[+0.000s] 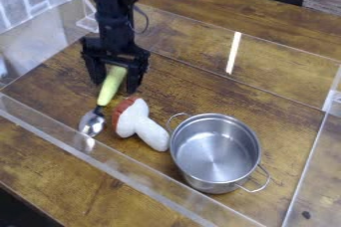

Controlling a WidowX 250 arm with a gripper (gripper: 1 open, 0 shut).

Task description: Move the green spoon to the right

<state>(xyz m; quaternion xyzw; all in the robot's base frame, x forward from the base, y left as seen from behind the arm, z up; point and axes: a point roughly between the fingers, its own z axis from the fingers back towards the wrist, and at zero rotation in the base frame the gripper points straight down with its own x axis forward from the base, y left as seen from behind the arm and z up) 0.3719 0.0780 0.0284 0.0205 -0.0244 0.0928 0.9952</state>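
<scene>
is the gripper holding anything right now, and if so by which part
No, nothing appears held: the open gripper is over the handle of the green spoon, its fingers apart.

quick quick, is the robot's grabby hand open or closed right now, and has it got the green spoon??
Gripper: open, fingers around the green spoon's handle, but I can't tell if they touch it; not clamped on it.
</scene>
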